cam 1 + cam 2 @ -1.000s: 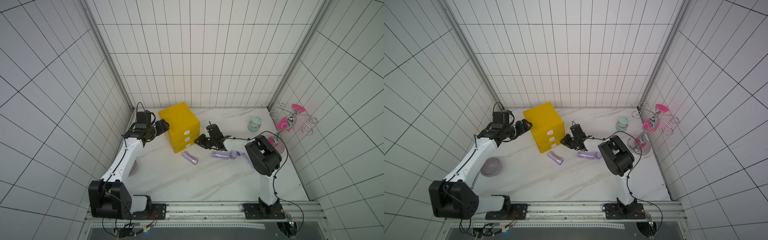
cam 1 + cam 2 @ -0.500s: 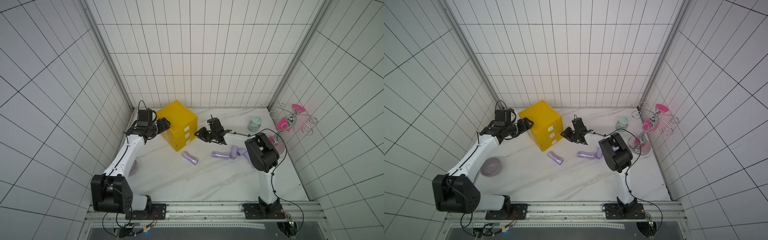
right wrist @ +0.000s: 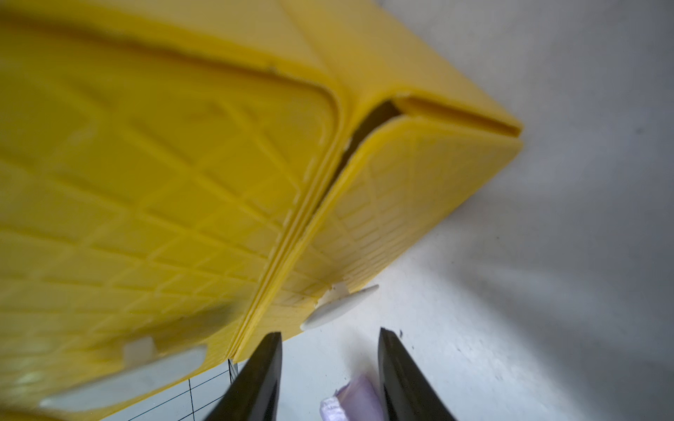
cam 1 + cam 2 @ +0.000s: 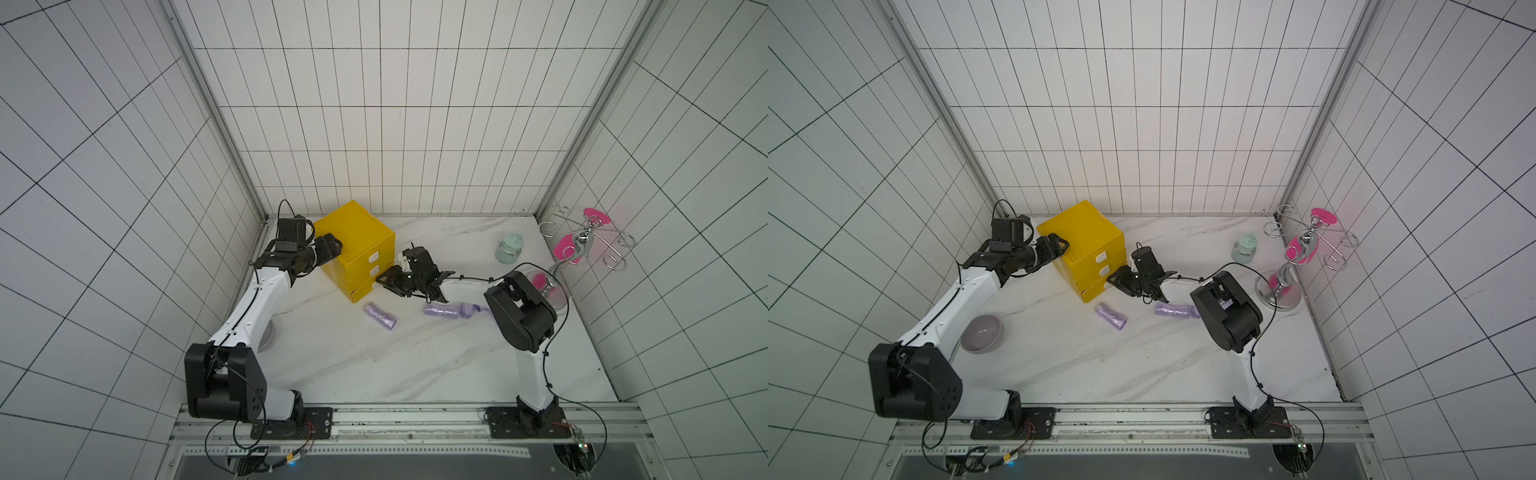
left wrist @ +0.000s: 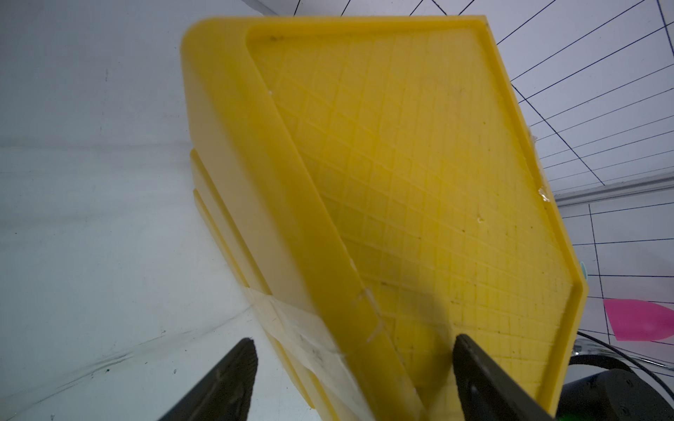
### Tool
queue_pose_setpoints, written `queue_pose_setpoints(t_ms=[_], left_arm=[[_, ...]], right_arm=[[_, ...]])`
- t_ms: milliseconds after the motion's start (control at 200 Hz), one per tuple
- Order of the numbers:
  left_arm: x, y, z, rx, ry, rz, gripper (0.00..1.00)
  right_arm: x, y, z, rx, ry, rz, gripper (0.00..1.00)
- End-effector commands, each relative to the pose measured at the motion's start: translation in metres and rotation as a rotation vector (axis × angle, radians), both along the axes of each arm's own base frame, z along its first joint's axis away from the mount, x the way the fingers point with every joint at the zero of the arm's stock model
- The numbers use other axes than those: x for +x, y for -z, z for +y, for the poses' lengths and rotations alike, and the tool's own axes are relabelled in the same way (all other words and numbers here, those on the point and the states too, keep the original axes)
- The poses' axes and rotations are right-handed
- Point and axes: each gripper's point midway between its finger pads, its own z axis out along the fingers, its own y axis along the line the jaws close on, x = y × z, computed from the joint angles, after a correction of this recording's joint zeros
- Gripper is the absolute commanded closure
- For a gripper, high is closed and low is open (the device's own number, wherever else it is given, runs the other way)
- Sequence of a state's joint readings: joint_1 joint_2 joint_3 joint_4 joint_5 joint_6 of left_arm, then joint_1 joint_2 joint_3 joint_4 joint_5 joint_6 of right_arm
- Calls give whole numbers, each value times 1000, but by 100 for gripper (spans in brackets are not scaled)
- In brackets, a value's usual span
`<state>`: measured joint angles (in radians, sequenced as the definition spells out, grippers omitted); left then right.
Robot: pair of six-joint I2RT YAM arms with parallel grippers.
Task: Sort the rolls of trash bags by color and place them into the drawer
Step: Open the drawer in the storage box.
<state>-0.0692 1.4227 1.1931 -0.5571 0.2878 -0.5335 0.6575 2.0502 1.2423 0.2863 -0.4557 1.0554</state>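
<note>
A yellow three-drawer cabinet (image 4: 357, 245) (image 4: 1084, 245) stands at the back left. Its lowest drawer (image 3: 401, 204) is slightly ajar, with a dark gap along its edge. My left gripper (image 4: 332, 247) (image 5: 352, 342) is open, its fingers straddling the cabinet's top edge; one finger hangs beside the wall without touching it. My right gripper (image 4: 380, 282) (image 3: 330, 333) is open and empty, its tips just short of the lowest drawer's white handle (image 3: 339, 302). Lilac rolls of trash bags lie on the table: one (image 4: 380, 316) (image 4: 1111, 316) by the cabinet, two (image 4: 442, 310) (image 4: 471, 309) under the right arm. One lilac roll (image 3: 357, 401) shows beyond the right fingers.
A pale green jar (image 4: 509, 248) stands at the back right. A chrome stand with pink pieces (image 4: 582, 241) occupies the right corner. A lilac bowl (image 4: 981, 333) sits beside the left arm. Tiled walls close in on three sides.
The cabinet has swung round so its drawer fronts face more to the right. My right gripper has moved in toward the lowest drawer and its jaws have widened.
</note>
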Motion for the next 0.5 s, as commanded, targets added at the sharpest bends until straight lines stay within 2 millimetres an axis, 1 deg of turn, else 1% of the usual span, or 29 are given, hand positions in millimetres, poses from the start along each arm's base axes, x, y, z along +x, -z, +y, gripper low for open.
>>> queue_pose_setpoints(t_ms=[0, 160, 310, 495], left_arm=[[-10, 26, 2, 24, 4, 81, 17], [-12, 24, 2, 22, 4, 76, 18], [-12, 25, 2, 21, 5, 78, 17], [-12, 27, 1, 18, 8, 82, 18]], right_arm=[[1, -5, 7, 29, 9, -5, 53], [6, 1, 10, 45, 34, 16, 51], [4, 15, 14, 33, 52, 45, 51], [3, 29, 13, 23, 85, 71, 53]])
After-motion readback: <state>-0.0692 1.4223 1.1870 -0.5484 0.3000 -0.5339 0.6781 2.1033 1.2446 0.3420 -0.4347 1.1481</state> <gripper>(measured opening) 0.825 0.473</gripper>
